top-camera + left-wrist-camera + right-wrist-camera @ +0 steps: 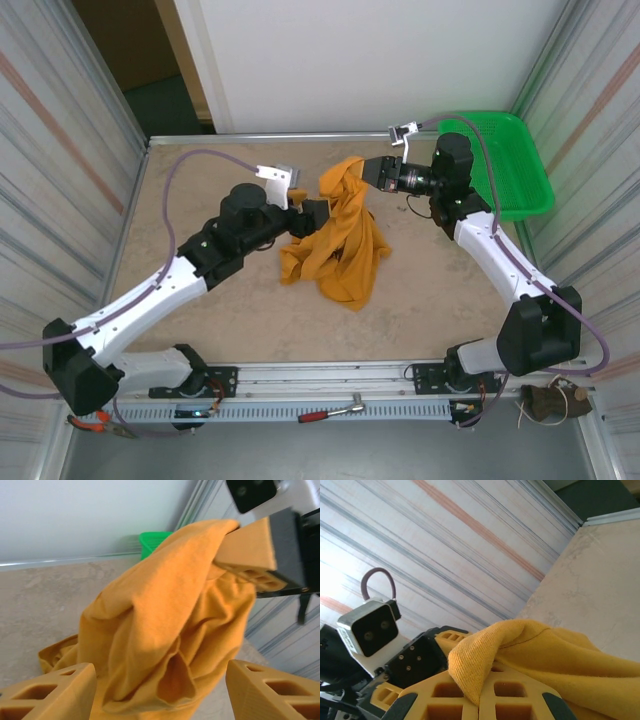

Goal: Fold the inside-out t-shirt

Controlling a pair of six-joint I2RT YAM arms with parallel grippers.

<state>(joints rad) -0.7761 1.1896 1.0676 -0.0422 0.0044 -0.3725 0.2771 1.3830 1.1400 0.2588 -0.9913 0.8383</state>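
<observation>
Looking down, you see the table point(440, 300) first, tan and flat under both arms. Next comes the t-shirt point(335, 240), a soft orange-yellow heap. Its top hangs from your right gripper point(372, 170), and the rest droops below those fingers onto the table. I think it is held up like this so the cloth can fall loose and you can find a hem or a sleeve.

The green basket point(500, 160) sits behind your right gripper, well apart from the shirt. It has no part in this job.

Your right gripper is squeezed tight on an edge of the shirt. In the right wrist view, that edge is pinched between the pads point(415, 702).

Your left gripper point(318, 212) is just beside the hanging cloth, facing the right one. Its fingers point(50, 692) are wide apart. Cloth bulges in between them, but nothing is pinched.

My guess is the folding has hardly begun, because the shirt is bunched up and not laid flat. Your left gripper needs a good spot to bite next. A loose bite could let the cloth slip.
</observation>
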